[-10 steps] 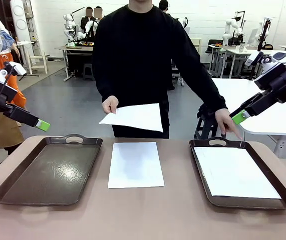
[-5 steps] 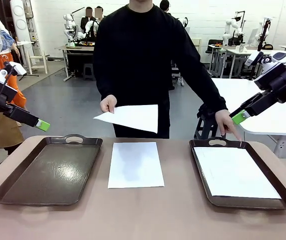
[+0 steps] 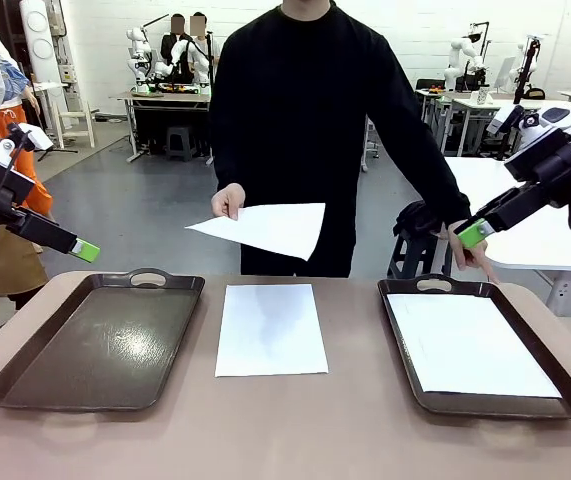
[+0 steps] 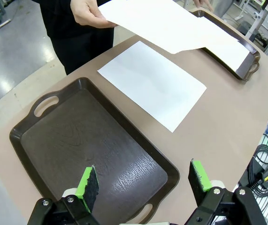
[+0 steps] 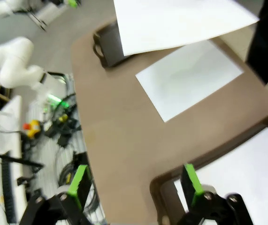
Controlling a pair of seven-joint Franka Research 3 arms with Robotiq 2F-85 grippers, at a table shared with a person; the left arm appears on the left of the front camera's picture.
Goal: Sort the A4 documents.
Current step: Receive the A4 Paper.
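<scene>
Three A4 documents show as plain white sheets. One lies flat on the table (image 3: 271, 328) between the trays, also in the left wrist view (image 4: 152, 84) and the right wrist view (image 5: 190, 77). Another rests in the right dark brown tray (image 3: 470, 345). The person's hand holds the third sheet (image 3: 265, 228) in the air above the table's far edge. My left gripper (image 3: 85, 250) hovers open above the far left corner of the empty left tray (image 3: 105, 340). My right gripper (image 3: 473, 234) hangs open above the far end of the right tray (image 3: 401, 340), close to the person's other hand.
The person stands at the far side of the table, one arm reaching down toward the right tray's handle (image 3: 435, 284). A white table (image 3: 555, 230) stands behind on the right. Bare brown tabletop (image 3: 285, 430) runs along the near edge.
The person has shifted slightly to the right and the held sheet has moved with the hand. The right gripper has barely moved. The left arm has not moved.
</scene>
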